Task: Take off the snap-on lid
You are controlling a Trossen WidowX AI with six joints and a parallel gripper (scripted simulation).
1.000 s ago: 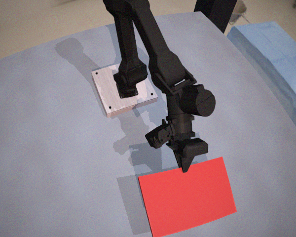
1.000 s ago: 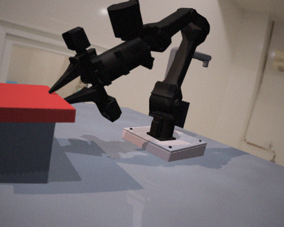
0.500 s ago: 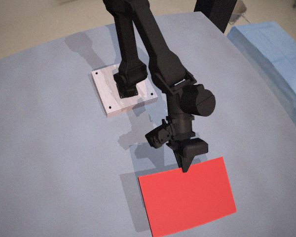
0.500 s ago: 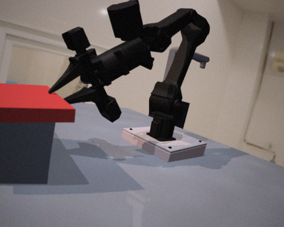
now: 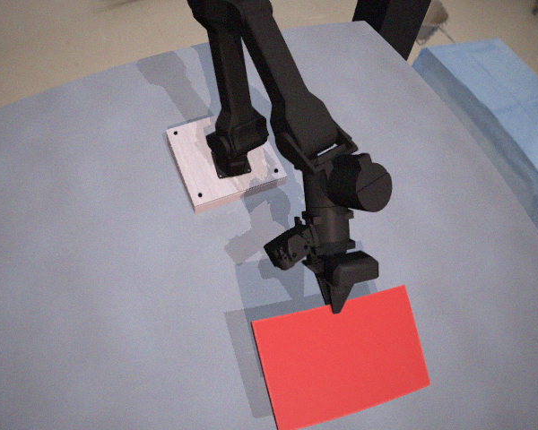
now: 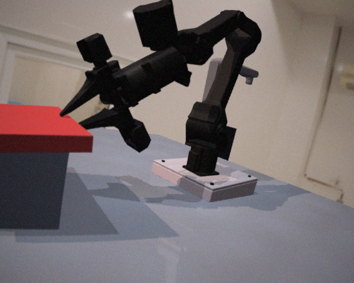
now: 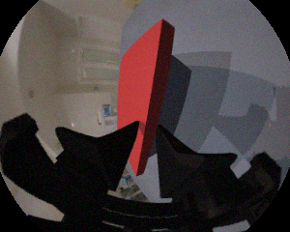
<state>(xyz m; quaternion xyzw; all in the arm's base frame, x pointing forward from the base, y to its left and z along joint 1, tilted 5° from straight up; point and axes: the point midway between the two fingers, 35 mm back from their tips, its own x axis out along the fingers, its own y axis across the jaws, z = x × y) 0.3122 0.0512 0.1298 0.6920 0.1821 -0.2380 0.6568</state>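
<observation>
The red lid looks level, right side up, above the dark blue-grey storage box. No gap shows between them in the exterior view, where the lid reaches out past the box on the arm's side. My gripper is shut on the lid's edge nearest the arm base, near its middle. One finger lies on the top face and the other is underneath. The box is hidden below the lid in the top view, and the lower fingertip is hidden in the exterior view.
The arm's pale base plate stands on the blue-grey table behind the gripper. Shadows of the arm and lid fall between the base plate and the box. A light-blue covered surface is beyond the table's right edge in the top view.
</observation>
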